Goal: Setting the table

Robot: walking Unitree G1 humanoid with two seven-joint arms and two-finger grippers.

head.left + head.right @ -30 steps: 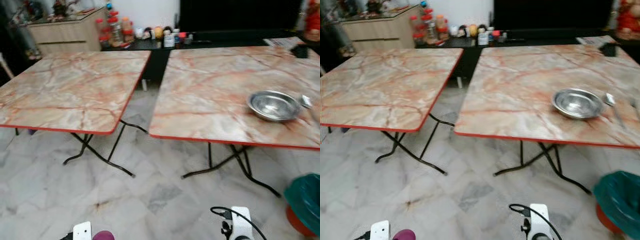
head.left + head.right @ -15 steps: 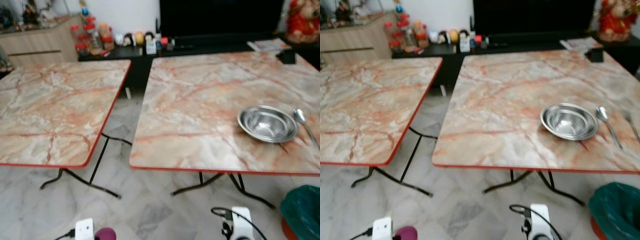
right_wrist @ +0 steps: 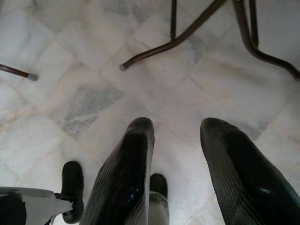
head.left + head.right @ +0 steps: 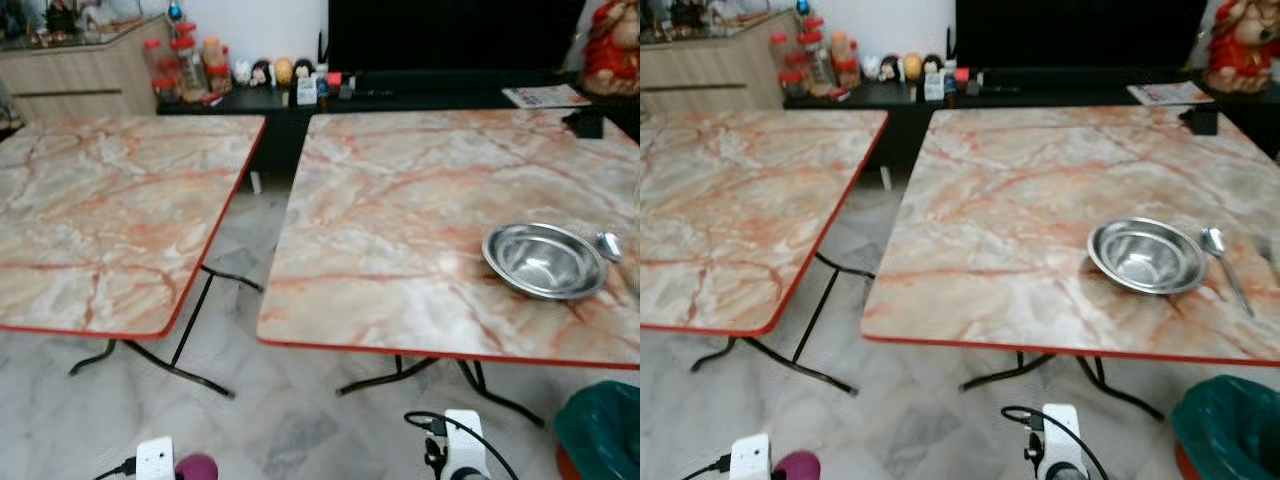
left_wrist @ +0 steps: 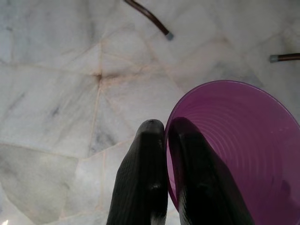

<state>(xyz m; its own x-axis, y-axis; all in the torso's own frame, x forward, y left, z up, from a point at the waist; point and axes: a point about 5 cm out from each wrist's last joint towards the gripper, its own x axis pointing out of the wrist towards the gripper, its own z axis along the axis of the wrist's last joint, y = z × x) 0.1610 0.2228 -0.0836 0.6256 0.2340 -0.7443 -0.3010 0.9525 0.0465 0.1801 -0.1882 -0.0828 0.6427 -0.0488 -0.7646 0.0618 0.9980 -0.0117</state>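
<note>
Ahead of your left gripper [image 5: 166,133], up on the right-hand table [image 4: 1040,200], the steel bowl [image 4: 1146,255] is sitting near the front edge with a spoon [image 4: 1225,265] just beside it on its right. That gripper is pinching the rim of a purple cup [image 5: 239,154] well above the floor, so it is carrying the piece. Your right gripper [image 3: 176,140] is hanging with fingers spread, holding nothing.
</note>
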